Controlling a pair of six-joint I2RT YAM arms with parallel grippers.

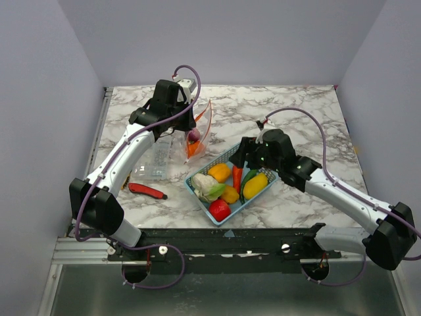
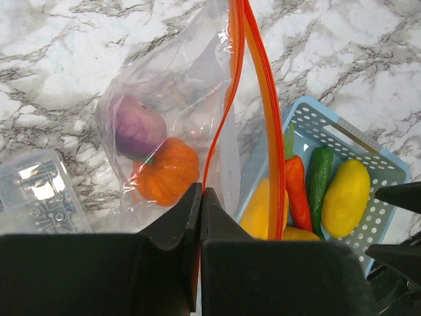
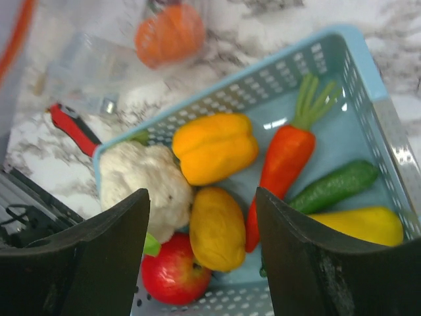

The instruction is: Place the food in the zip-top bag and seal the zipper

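My left gripper (image 2: pixel 200 197) is shut on the red-orange zipper (image 2: pixel 220 125) of the clear zip-top bag (image 2: pixel 171 85) and holds its mouth up and open; the gripper also shows in the top view (image 1: pixel 191 108). Inside the bag lie a purple toy (image 2: pixel 135 125) and an orange pumpkin (image 2: pixel 168 171). My right gripper (image 3: pixel 200 230) is open and empty above the blue basket (image 3: pixel 368 72), over a yellow fruit (image 3: pixel 217 227). The basket also holds a white cauliflower (image 3: pixel 141 174), yellow pepper (image 3: pixel 214 145), carrot (image 3: pixel 286 155), green cucumber (image 3: pixel 332 184), red apple (image 3: pixel 174 273) and a long yellow piece (image 3: pixel 362 224).
A clear rigid box (image 1: pixel 152 161) lies left of the bag. A red-and-black handled tool (image 1: pixel 146 191) lies near the front edge on the left. The basket (image 1: pixel 205 164) sits at the table's front centre, close to the bag (image 1: pixel 200 135).
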